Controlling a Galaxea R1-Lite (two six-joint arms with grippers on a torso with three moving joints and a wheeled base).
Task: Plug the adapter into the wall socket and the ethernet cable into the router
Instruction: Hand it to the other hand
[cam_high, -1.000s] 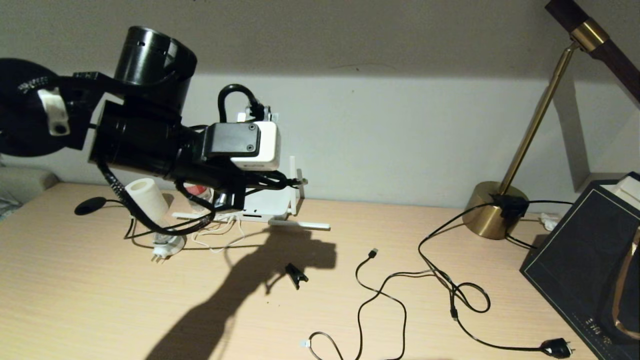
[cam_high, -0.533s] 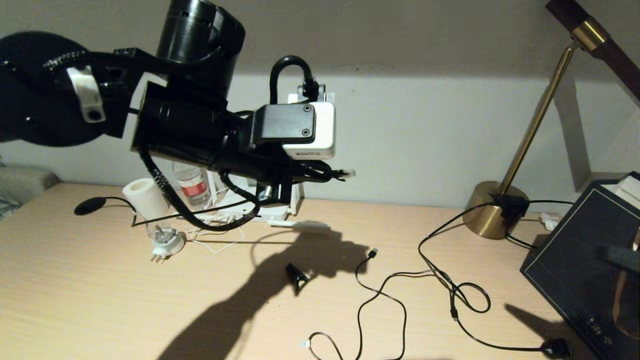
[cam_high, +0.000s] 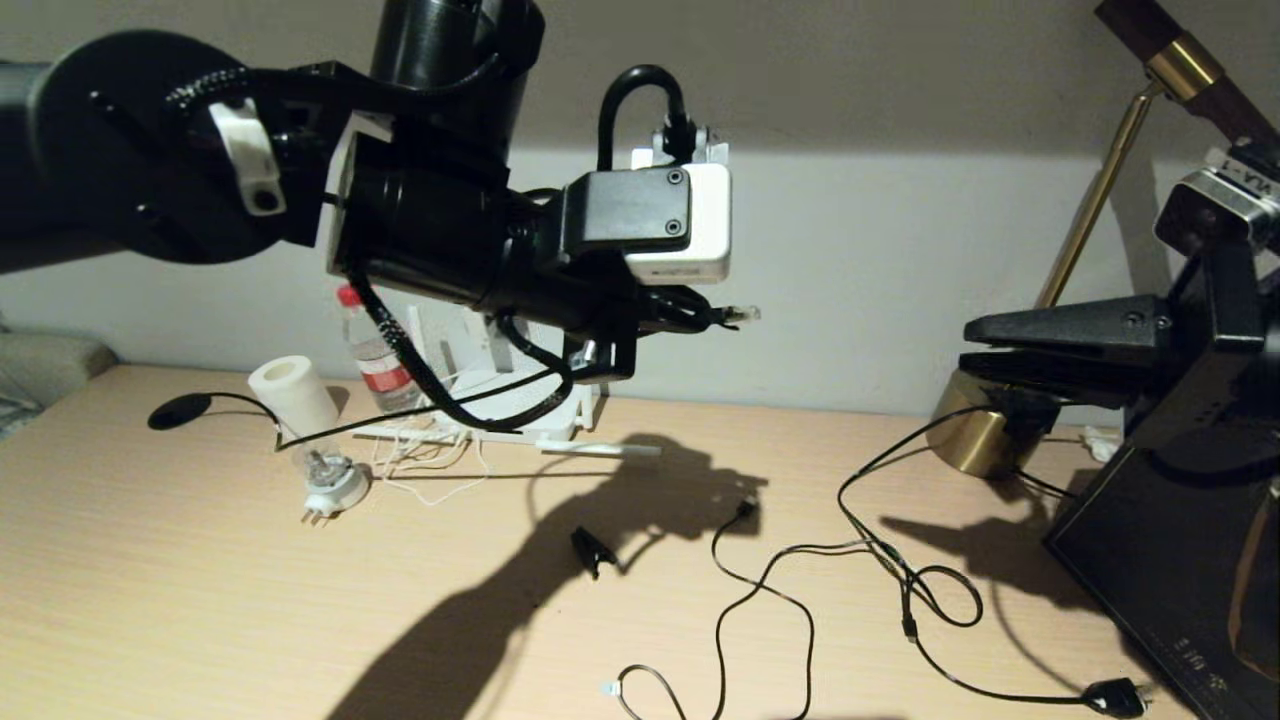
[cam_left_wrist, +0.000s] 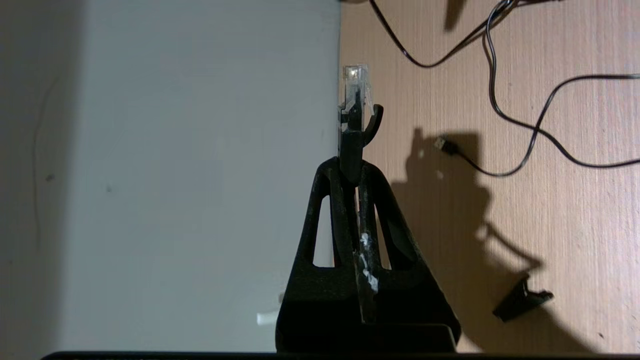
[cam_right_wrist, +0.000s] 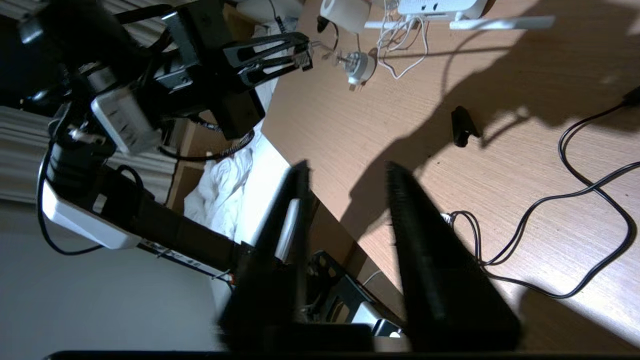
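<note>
Left claw (cam_high: 722, 316) hangs high above the bench (cam_high: 150, 560), clamped on the ethernet cable (cam_left_wrist: 354, 100), clear plug poking out to the right with open air all around. The router (cam_high: 520, 415) sits at the bench's back edge against the wall. Right claw (cam_right_wrist: 345, 185) hovers at the right, fingers parted, holding nothing.
</note>
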